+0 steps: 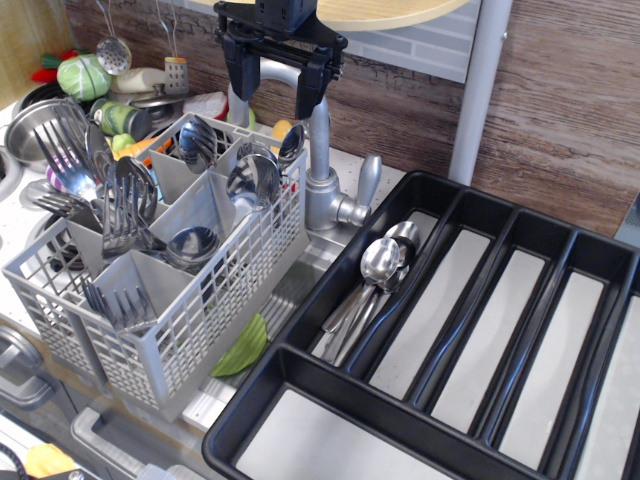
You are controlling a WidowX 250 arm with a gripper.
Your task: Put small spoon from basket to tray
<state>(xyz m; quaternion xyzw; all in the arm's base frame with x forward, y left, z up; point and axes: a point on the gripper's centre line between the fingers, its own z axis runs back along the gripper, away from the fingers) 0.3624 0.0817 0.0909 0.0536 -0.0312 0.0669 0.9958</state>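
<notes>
The light grey lattice basket (170, 330) stands at the left, with several compartments of cutlery. A small narrow-bowled spoon (291, 141) stands in its far right compartment. Wide-bowled spoons (252, 180) and forks (120, 210) fill the others. My black gripper (275, 85) hangs open and empty above the basket's far right corner, a little above the small spoon and in front of the faucet. The black tray (300, 385) lies at the right, with long parallel compartments. Its leftmost compartment holds a few spoons (380, 262).
A steel faucet (322, 190) rises between basket and tray, right behind my gripper. Steel pots (35, 125) with forks and toy vegetables (83, 76) stand at the far left. A green piece (243, 350) lies between the basket and the tray. A wooden wall is behind.
</notes>
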